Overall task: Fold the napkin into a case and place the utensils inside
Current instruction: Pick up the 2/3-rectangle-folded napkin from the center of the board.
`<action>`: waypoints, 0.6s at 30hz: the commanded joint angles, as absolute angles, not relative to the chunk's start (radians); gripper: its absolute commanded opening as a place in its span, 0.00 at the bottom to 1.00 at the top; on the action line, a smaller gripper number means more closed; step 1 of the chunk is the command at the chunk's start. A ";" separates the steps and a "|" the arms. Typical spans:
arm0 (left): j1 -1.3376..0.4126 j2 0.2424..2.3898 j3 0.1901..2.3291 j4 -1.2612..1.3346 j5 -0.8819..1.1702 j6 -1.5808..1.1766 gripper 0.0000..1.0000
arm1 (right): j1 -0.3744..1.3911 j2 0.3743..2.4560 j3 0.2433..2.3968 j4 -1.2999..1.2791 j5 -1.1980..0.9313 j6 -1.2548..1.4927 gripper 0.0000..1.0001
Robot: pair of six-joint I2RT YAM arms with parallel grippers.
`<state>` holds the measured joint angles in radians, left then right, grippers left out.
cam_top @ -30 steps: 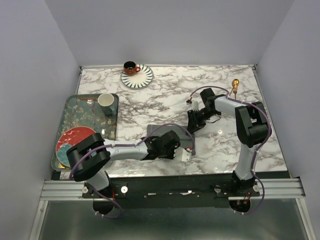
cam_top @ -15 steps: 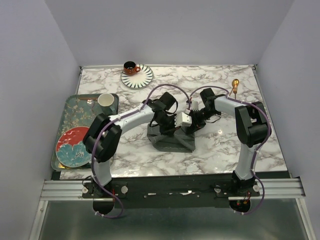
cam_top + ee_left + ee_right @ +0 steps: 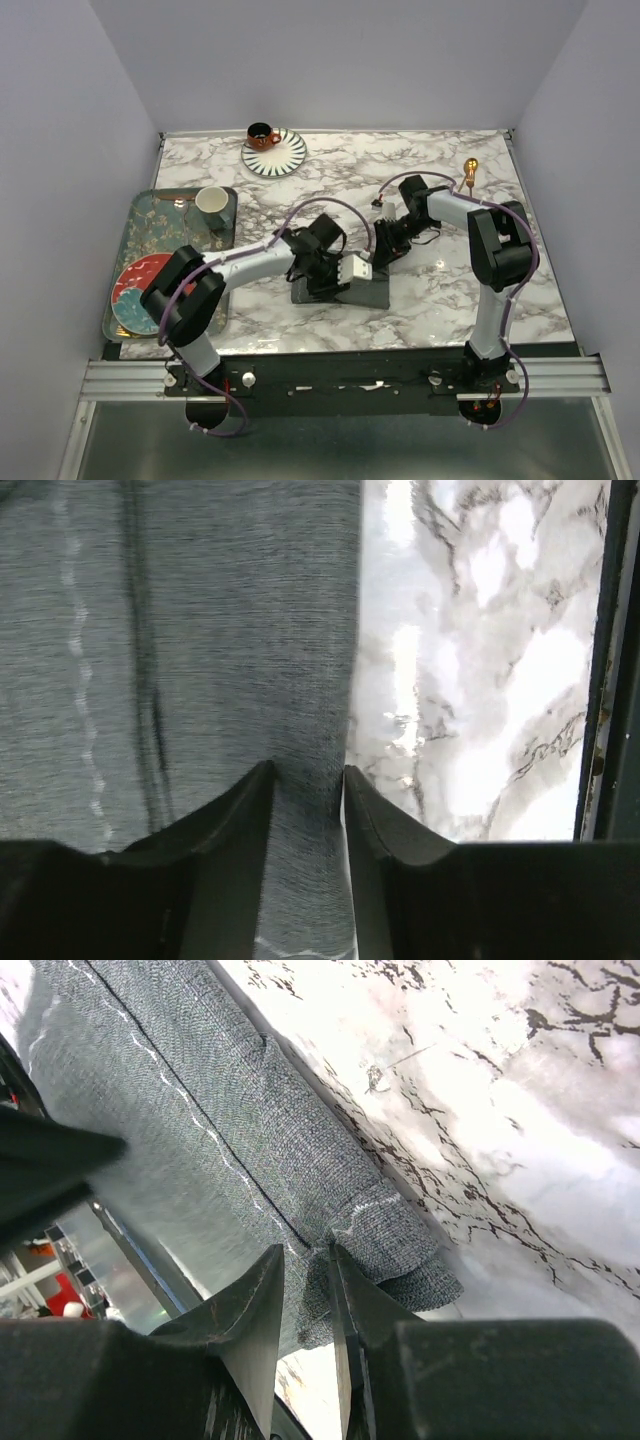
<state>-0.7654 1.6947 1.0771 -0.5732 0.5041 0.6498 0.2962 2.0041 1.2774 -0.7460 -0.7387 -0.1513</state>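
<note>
Left wrist: folding step; left gripper [image 3: 306, 770] apart over napkin [image 3: 200, 630], right gripper [image 3: 306, 1252] clamps 2 o'clock corner; next probably needs flat crease.

A folded dark grey napkin [image 3: 368, 296] lies mid-frame on the marble table [image 3: 450, 300]. The left gripper [image 3: 322, 283] sits over its left part and the right gripper [image 3: 383, 256] at its upper right end. Two gold utensils lie at the upper right.

Lab: plain-walled marble test bench [image 3: 450, 300]
</note>
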 commanded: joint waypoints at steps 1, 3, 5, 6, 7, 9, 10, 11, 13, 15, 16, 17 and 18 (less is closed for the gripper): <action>-0.866 1.615 0.931 -0.333 0.247 0.621 0.47 | 0.308 2.069 1.269 -0.759 -0.644 -0.202 0.34; -0.890 1.585 0.875 -0.287 0.173 0.629 0.48 | 0.308 2.071 1.267 -0.762 -0.644 -0.207 0.34; -0.934 1.548 0.816 -0.238 0.120 0.640 0.52 | 0.310 2.071 1.266 -0.762 -0.641 -0.210 0.34; -0.948 1.540 0.799 -0.227 0.101 0.647 0.52 | 0.308 2.072 1.264 -0.764 -0.643 -0.212 0.34; -0.966 1.537 0.787 -0.215 0.085 0.663 0.52 | 0.308 2.072 1.262 -0.765 -0.643 -0.212 0.34; -1.009 1.535 0.746 -0.157 0.017 0.670 0.52 | 0.308 2.072 1.262 -0.764 -0.641 -0.215 0.34; -1.022 1.543 0.735 -0.135 0.008 0.681 0.51 | 0.308 2.071 1.259 -0.764 -0.644 -0.215 0.33; -1.032 1.566 0.727 -0.112 -0.033 0.684 0.50 | 0.308 2.069 1.258 -0.764 -0.643 -0.216 0.34; -1.051 1.589 0.726 -0.103 -0.063 0.699 0.49 | 0.308 2.071 1.255 -0.765 -0.641 -0.215 0.34; -1.058 1.608 0.719 -0.095 -0.067 0.715 0.44 | 0.308 2.068 1.255 -0.765 -0.641 -0.218 0.34; -1.060 1.611 0.718 -0.092 -0.067 0.721 0.40 | 0.308 2.068 1.255 -0.764 -0.640 -0.216 0.34; -1.063 1.617 0.716 -0.094 -0.066 0.739 0.25 | 0.308 2.069 1.256 -0.765 -0.640 -0.218 0.34; -1.063 1.618 0.718 -0.098 -0.063 0.744 0.15 | 0.308 2.071 1.258 -0.767 -0.641 -0.218 0.34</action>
